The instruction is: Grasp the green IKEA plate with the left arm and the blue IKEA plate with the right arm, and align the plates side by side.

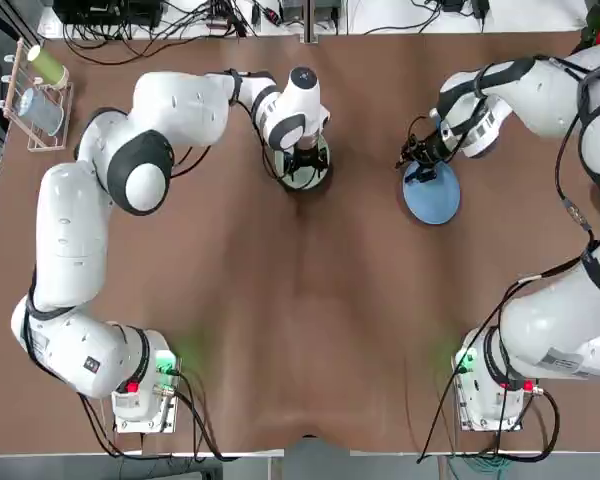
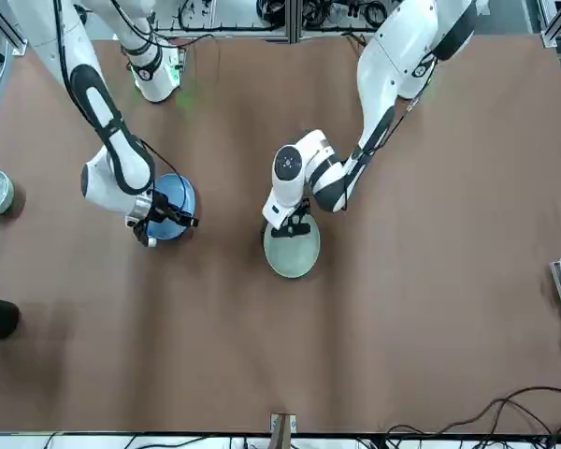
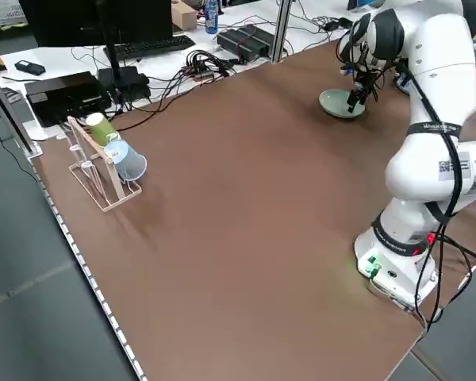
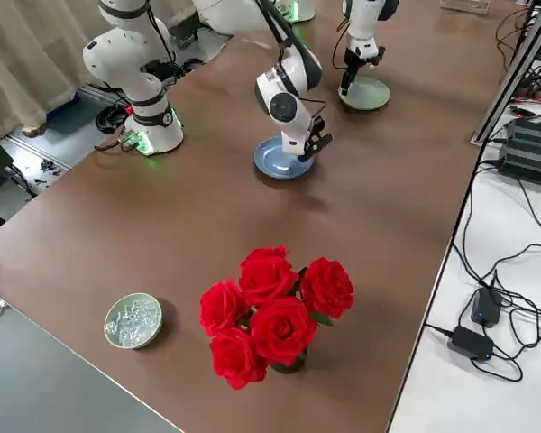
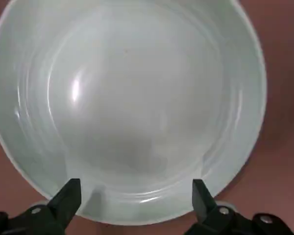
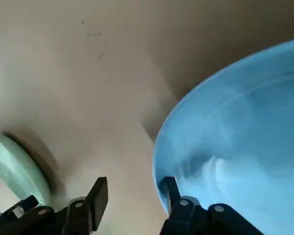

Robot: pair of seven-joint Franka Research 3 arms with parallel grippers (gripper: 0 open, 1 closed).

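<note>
Brown bench [image 1: 310, 300], far half: left tool [image 1: 302, 160] spread wide over green plate [image 2: 292, 251], rim not yet pinched. Right tool [image 1: 422, 155] open at blue plate [image 1: 432, 193] rim, one finger inside. Plates well apart. Best: pinch green rim squarely, keep both level.

We see bare worktop [image 1: 360, 170] between the green plate [image 1: 310, 172] and the blue plate [image 1: 432, 195]; nothing blocks there.
</note>
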